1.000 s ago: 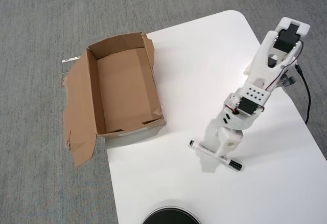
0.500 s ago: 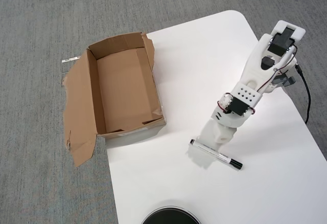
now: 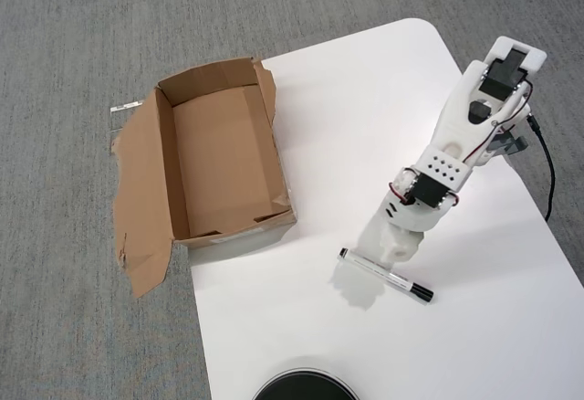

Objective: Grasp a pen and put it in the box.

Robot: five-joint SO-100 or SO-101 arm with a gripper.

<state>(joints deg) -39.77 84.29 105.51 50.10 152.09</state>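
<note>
My end effector [image 3: 394, 252] sits low over the middle of the pen [image 3: 385, 275], which lies flat on the white bench [image 3: 328, 144]; from above I cannot tell how wide it is. The box [image 3: 219, 158] stands empty at the bench's left edge.

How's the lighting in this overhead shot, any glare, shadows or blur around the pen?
In the overhead view the light is even and soft; the white table is bright but not blown out. The gripper casts a faint shadow beside the pen. The pen and the box look sharp, without visible blur.
</note>
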